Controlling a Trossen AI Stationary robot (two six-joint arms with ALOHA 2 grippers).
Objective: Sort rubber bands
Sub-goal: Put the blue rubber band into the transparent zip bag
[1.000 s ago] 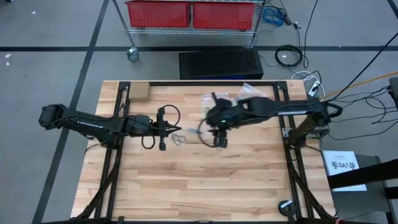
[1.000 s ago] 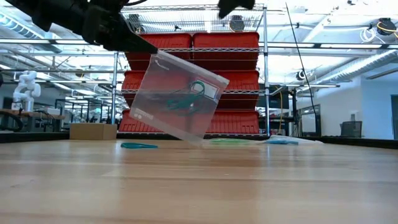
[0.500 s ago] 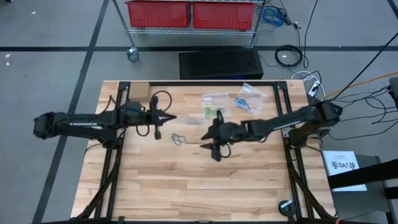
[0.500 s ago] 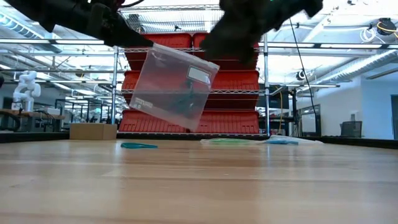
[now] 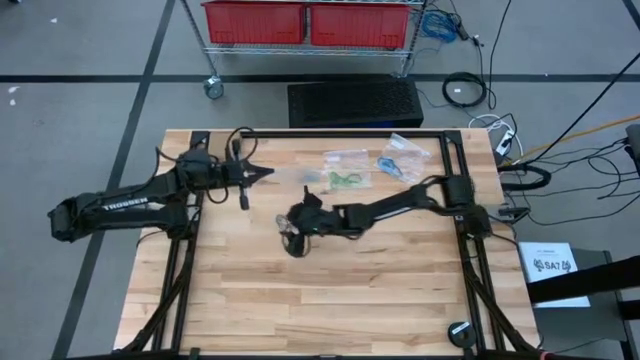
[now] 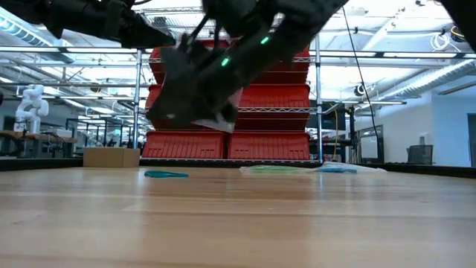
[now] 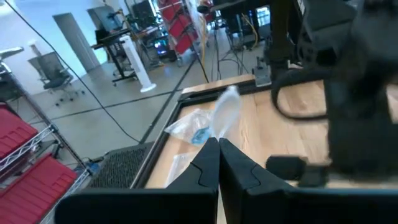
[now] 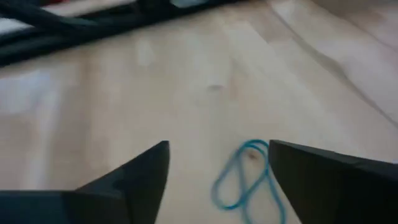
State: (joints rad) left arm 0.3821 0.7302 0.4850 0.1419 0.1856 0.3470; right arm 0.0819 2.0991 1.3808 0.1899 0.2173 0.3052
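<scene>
Right gripper (image 8: 217, 171) low over mid-counter (image 5: 330, 290), jaws spread wide, nothing held. Blue band (image 8: 244, 175) flat on the wood, lying between the open jaws, nearer one finger, apart from both. Left gripper (image 7: 217, 146) raised near the counter's far left, jaws pressed together on the edge of a clear bag (image 7: 225, 114) that hangs out ahead of the tips. More bags (image 5: 365, 165) with green and blue bands inside lie beyond the right jaws, toward the far edge.
</scene>
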